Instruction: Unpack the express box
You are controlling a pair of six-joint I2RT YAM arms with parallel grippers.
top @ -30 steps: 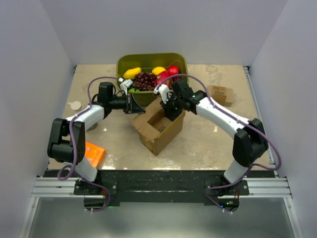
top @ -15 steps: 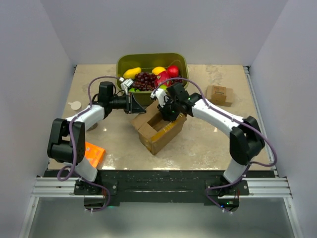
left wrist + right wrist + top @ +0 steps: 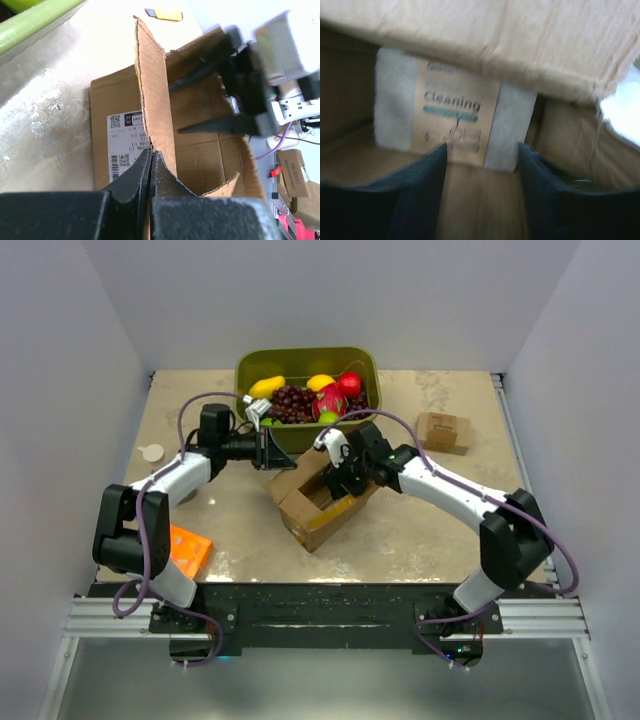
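right wrist view: inside the express box (image 3: 318, 505), central on the table (image 3: 430, 540), the cleaning pack (image 3: 455, 112) lies dead ahead of the spread right gripper (image 3: 482, 150), long axis across its fingers (image 3: 420, 200); left gripper (image 3: 150, 160) clamps a flap (image 3: 152, 90).

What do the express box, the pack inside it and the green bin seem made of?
Express box: matte brown corrugated cardboard; fluting shows along the flap edge. Pack: probably a white fibrous pad in a tan paper sleeve printed "cleaning"; blurred, so uncertain. Green bin: likely moulded plastic, with smooth, even olive walls and a rounded rim.
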